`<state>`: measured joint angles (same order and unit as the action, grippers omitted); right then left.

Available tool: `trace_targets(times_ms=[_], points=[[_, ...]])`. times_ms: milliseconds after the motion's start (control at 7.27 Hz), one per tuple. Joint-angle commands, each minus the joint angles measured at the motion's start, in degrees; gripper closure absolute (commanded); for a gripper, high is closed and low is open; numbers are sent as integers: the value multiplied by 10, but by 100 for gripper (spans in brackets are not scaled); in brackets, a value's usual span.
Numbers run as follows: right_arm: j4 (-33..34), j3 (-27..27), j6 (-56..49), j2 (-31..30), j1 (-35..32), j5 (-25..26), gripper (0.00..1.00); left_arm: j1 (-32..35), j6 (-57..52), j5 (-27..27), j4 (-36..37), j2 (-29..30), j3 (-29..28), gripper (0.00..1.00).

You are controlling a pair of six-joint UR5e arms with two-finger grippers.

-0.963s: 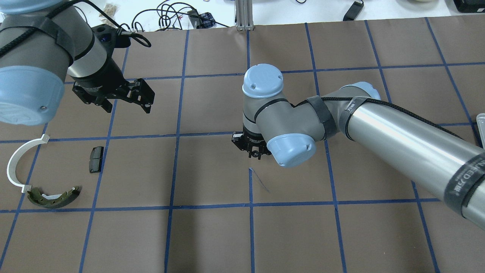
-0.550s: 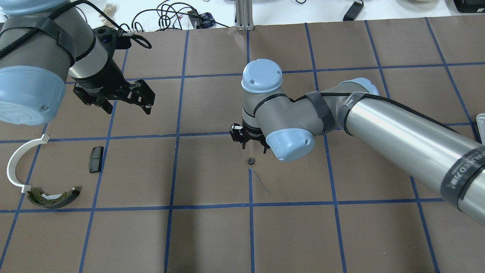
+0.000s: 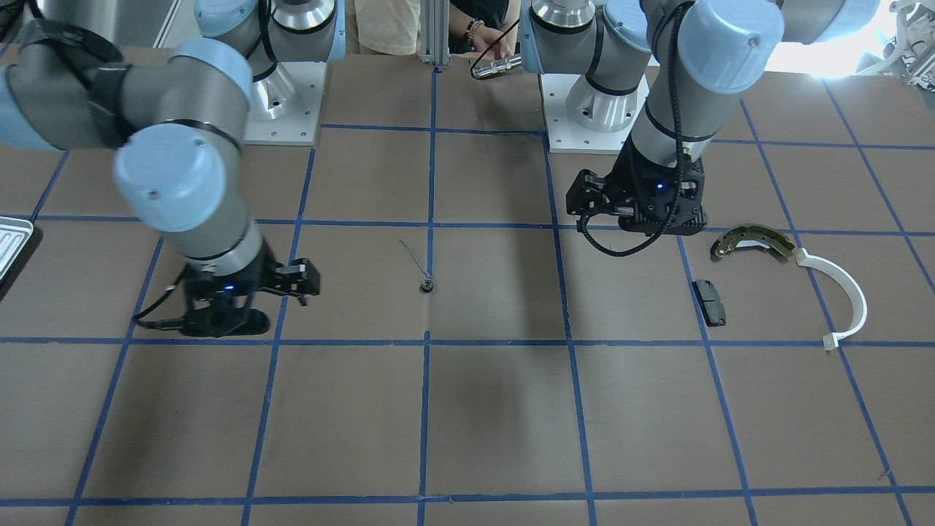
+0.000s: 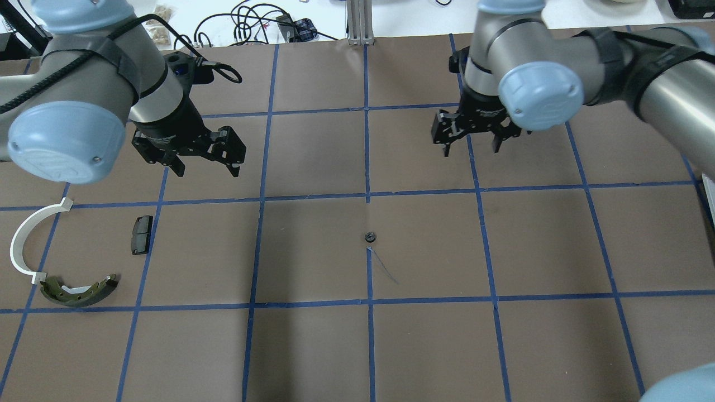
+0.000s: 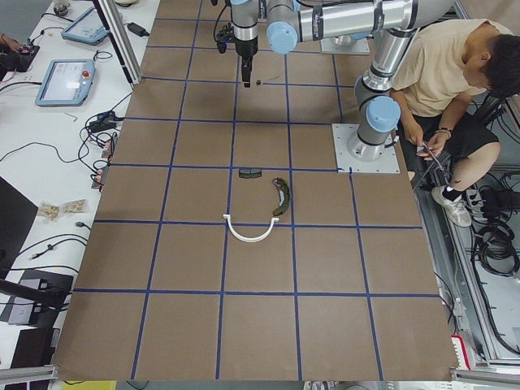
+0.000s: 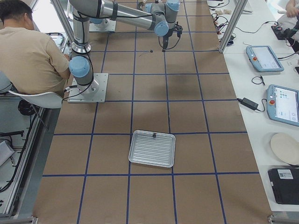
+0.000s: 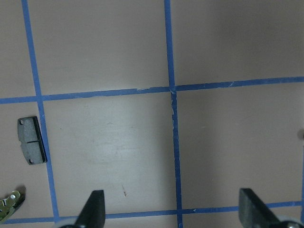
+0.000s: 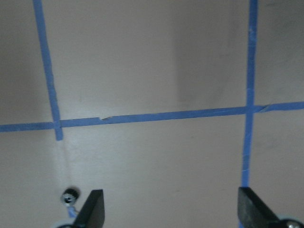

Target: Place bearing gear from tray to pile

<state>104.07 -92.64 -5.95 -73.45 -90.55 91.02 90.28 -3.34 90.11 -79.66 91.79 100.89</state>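
Note:
The bearing gear [image 4: 370,237] is a small black ring lying alone on the brown table near its middle; it also shows in the front view [image 3: 425,286] and the right wrist view [image 8: 70,195]. My right gripper [image 4: 470,146] is open and empty, up and to the right of the gear. My left gripper [image 4: 208,166] is open and empty, above the pile. The pile holds a white arc [image 4: 25,240], a black pad [image 4: 142,234] and an olive brake shoe [image 4: 78,291]. The tray [image 6: 152,148] lies far to my right.
A small dark part [image 6: 153,136] lies on the tray. An aluminium post [image 4: 360,22] and cables [image 4: 251,22] stand at the table's far edge. A seated operator [image 5: 443,81] is behind the arm bases. Blue tape lines grid the table.
My right gripper rose off the gear, leaving it on the table, and swung away up and to the right. My left gripper shifted slightly right and towards me.

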Motion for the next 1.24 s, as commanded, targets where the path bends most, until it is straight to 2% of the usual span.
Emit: trace_targets(times_ms=[0,275,412,550,688,825,962,1100], points=[[-10,0,-291,-6,145,29,0,62,41,-1,73,32,39,0],[1,-2,-532,-6,286,29,0,116,57,-3,149,59,73,0],[25,-2,-640,-1,350,37,0,148,77,-2,153,73,86,0],[40,-8,-700,8,384,80,0,180,95,-1,170,85,92,0],[67,-12,-803,15,424,86,0,200,118,-2,204,104,92,0],[119,-21,-864,31,453,84,0,213,122,-2,215,124,92,0],[176,-31,-927,58,478,79,0,219,122,-5,264,150,92,0],[238,-49,-983,88,491,54,0,222,120,-5,280,172,89,0]])
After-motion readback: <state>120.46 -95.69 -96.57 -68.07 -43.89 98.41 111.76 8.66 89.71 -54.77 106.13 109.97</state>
